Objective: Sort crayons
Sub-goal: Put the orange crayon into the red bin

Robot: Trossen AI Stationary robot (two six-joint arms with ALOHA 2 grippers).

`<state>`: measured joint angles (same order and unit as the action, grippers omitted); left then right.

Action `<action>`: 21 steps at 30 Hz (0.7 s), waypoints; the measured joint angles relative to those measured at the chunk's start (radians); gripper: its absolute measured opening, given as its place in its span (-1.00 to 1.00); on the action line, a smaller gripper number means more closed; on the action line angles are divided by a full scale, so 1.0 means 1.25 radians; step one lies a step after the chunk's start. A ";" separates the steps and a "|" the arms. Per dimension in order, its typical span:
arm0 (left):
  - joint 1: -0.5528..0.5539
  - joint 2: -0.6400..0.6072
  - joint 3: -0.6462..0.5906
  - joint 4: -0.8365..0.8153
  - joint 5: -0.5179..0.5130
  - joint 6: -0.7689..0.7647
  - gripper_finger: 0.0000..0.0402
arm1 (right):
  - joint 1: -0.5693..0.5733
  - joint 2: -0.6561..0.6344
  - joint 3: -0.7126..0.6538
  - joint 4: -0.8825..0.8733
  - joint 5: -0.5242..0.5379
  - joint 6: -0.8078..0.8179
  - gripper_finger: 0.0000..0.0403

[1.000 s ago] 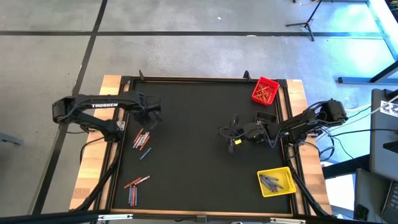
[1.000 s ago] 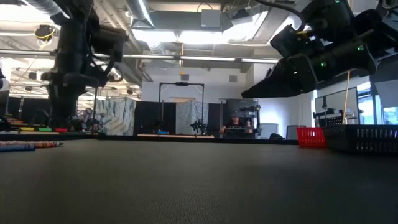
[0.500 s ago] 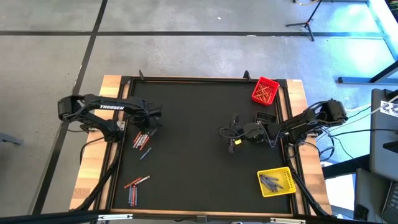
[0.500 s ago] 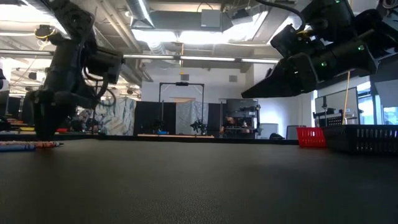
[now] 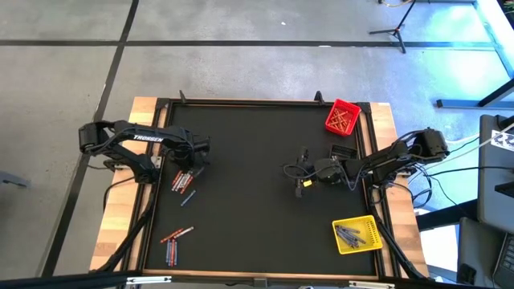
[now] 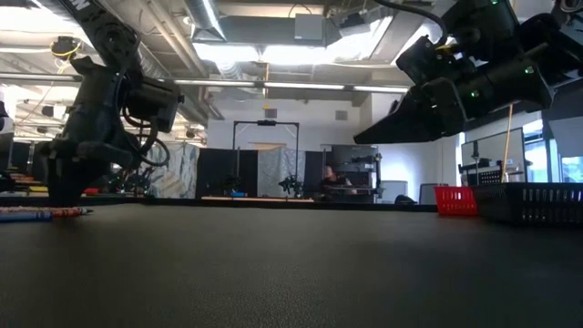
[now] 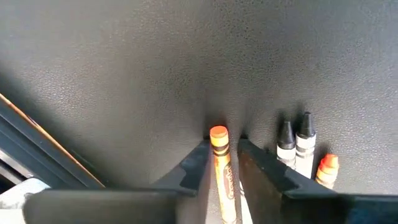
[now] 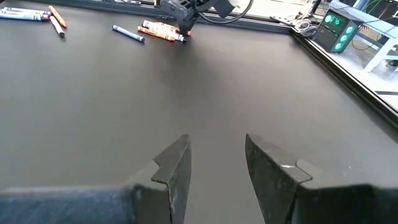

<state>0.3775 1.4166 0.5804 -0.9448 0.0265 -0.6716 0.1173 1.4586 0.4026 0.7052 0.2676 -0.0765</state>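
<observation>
The black textured table mat [image 5: 257,217] lies under both my pincers. My right pincer [image 8: 214,163] hangs above the mat's right half, fingers parted, grasping nothing. My left pincer [image 7: 222,163] is down at the mat, its fingers closing round a thin orange paper-wrapped crayon [image 7: 219,149] between them. Just beside that pincer lie two grey crayons [image 7: 295,144] and another orange crayon [image 7: 324,169].

Open right pincer [image 8: 214,163] (crayons [image 8: 163,31] beyond)
</observation>
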 joint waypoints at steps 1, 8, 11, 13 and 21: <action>0.000 0.000 0.000 0.000 0.000 0.000 -0.66 | 0.000 0.000 0.000 0.000 0.000 0.000 -0.26; 0.000 0.001 -0.001 -0.004 -0.004 0.016 -0.88 | 0.000 0.000 0.000 -0.005 0.000 0.000 -0.26; 0.000 0.000 -0.001 -0.005 -0.006 0.022 -0.91 | 0.000 0.000 0.000 -0.005 0.000 0.000 -0.26; 0.000 0.000 0.000 -0.008 -0.006 0.024 -0.92 | 0.000 0.000 0.000 -0.005 0.000 -0.001 -0.26; -0.001 0.002 0.090 -0.083 -0.048 0.060 -0.93 | 0.000 0.000 0.000 -0.011 0.000 0.000 -0.26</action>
<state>0.3758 1.4197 0.6924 -1.0487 -0.0339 -0.5967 0.1173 1.4586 0.4026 0.6914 0.2676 -0.0765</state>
